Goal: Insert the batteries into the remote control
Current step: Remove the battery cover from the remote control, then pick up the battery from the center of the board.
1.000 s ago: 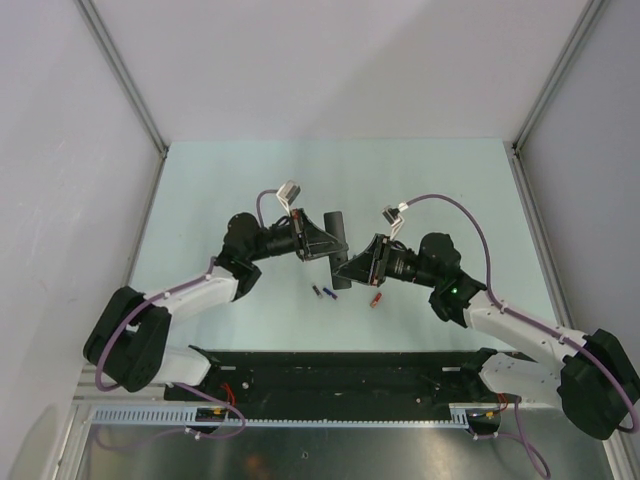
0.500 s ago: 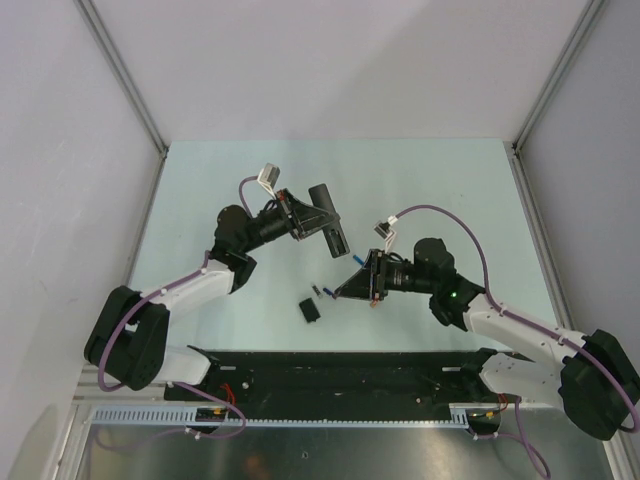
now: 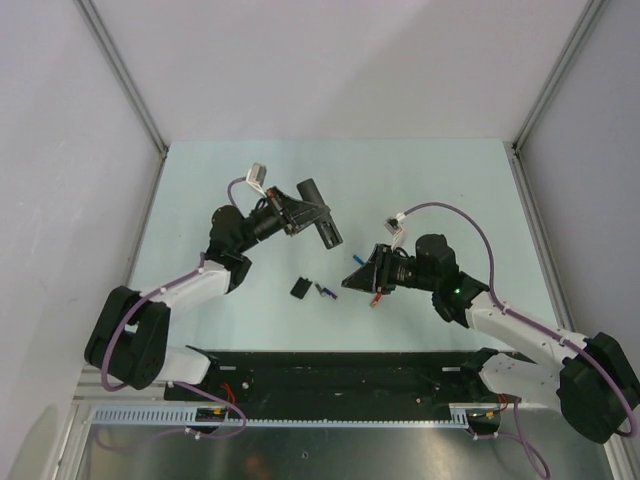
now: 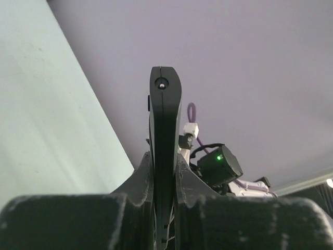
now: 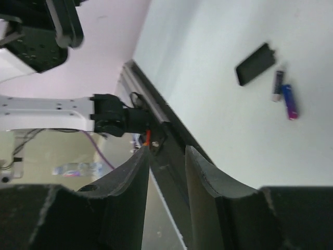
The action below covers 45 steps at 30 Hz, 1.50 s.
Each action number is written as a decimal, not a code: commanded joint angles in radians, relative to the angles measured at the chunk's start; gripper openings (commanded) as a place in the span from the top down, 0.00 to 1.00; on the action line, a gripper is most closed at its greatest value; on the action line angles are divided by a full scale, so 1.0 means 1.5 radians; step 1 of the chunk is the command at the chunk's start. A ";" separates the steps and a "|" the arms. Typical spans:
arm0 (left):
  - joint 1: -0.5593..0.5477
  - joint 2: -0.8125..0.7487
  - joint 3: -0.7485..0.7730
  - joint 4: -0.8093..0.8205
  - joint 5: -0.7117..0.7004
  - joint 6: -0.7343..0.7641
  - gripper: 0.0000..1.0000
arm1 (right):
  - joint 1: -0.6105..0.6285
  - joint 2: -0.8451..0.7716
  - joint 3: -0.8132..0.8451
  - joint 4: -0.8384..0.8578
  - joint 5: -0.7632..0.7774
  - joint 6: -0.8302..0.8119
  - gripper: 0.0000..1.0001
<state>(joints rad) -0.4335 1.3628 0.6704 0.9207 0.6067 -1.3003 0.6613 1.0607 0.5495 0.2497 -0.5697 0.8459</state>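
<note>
The task is being judged as barely begun: the cover is off, but nothing is being loaded yet.

The remote (image 3: 320, 215) is being held clear of the table (image 3: 200, 180), left of centre in the top view. It is being clamped edge-on between the fingers of the left gripper (image 4: 164, 161). The right gripper (image 5: 166, 156) is being kept low at centre right, fingers apart with nothing between them. The panel (image 3: 300, 288) is being left loose on the table below the remote. Two batteries (image 3: 322, 292) are lying just right of it, and a red and a blue battery (image 3: 375, 297) further right, by the right gripper. All four are waiting to be seated, and the panel to be refitted.

The table is being shown as smooth, matt, pale green. The remote is a slim matt black bar with a rounded end, and the panel a small flat black rectangle. The batteries are thin dark grey, bluish-purple, blue and red cylinders, one pale-tipped.
</note>
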 commanded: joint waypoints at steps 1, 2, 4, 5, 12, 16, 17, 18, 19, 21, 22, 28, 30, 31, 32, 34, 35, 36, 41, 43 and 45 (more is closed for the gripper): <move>0.036 -0.028 -0.035 0.025 -0.022 0.023 1.00 | 0.002 -0.006 0.027 -0.116 0.093 -0.091 0.61; 0.047 -0.045 -0.044 0.023 -0.024 0.025 1.00 | 0.004 -0.005 0.027 -0.126 0.118 -0.099 0.61; 0.055 -0.064 -0.073 0.018 -0.025 0.035 1.00 | 0.007 -0.002 0.028 -0.147 0.147 -0.119 0.60; 0.060 -0.074 -0.081 0.006 -0.028 0.040 1.00 | 0.009 0.001 0.028 -0.154 0.181 -0.125 0.60; 0.063 -0.210 -0.149 -0.167 -0.071 0.170 1.00 | 0.034 0.021 0.039 -0.227 0.364 -0.174 0.57; 0.063 -0.326 -0.160 -0.385 -0.160 0.245 1.00 | 0.057 0.050 0.066 -0.243 0.535 -0.218 0.55; 0.063 -0.340 -0.162 -0.411 -0.179 0.248 1.00 | 0.056 0.063 0.075 -0.239 0.547 -0.250 0.54; 0.063 -0.353 -0.168 -0.429 -0.195 0.245 1.00 | 0.051 0.096 0.090 -0.254 0.548 -0.263 0.54; 0.063 -0.364 -0.172 -0.447 -0.195 0.242 1.00 | 0.047 0.122 0.135 -0.269 0.545 -0.276 0.54; 0.063 -0.382 -0.178 -0.449 -0.181 0.232 1.00 | 0.045 0.191 0.176 -0.293 0.536 -0.329 0.54; 0.063 -0.384 -0.177 -0.451 -0.157 0.231 1.00 | 0.045 0.209 0.205 -0.297 0.529 -0.345 0.54; 0.063 -0.380 -0.172 -0.464 -0.087 0.229 1.00 | 0.030 0.312 0.264 -0.294 0.499 -0.414 0.54; 0.063 -0.387 -0.173 -0.463 -0.076 0.232 1.00 | 0.025 0.333 0.291 -0.309 0.500 -0.427 0.54; 0.063 -0.390 -0.173 -0.464 -0.072 0.235 1.00 | 0.024 0.353 0.299 -0.314 0.505 -0.438 0.54; 0.063 -0.392 -0.173 -0.464 -0.062 0.237 1.00 | 0.024 0.359 0.306 -0.319 0.507 -0.441 0.53; 0.063 -0.396 -0.173 -0.466 -0.052 0.242 1.00 | 0.020 0.364 0.321 -0.329 0.519 -0.440 0.53; 0.063 -0.397 -0.174 -0.466 -0.042 0.244 1.00 | 0.018 0.360 0.321 -0.331 0.519 -0.435 0.52; 0.063 -0.397 -0.173 -0.466 -0.036 0.248 1.00 | 0.016 0.356 0.320 -0.337 0.518 -0.428 0.52; 0.063 -0.393 -0.174 -0.462 -0.011 0.252 1.00 | 0.017 0.349 0.313 -0.343 0.522 -0.412 0.51; 0.063 -0.394 -0.180 -0.454 0.001 0.251 1.00 | 0.015 0.350 0.313 -0.342 0.525 -0.413 0.51; 0.063 -0.400 -0.186 -0.449 0.014 0.251 1.00 | 0.012 0.350 0.313 -0.343 0.524 -0.417 0.51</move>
<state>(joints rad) -0.3435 0.7834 0.4095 0.2131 0.5594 -0.9485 0.6880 1.6085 0.9909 -0.2630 0.1894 0.2260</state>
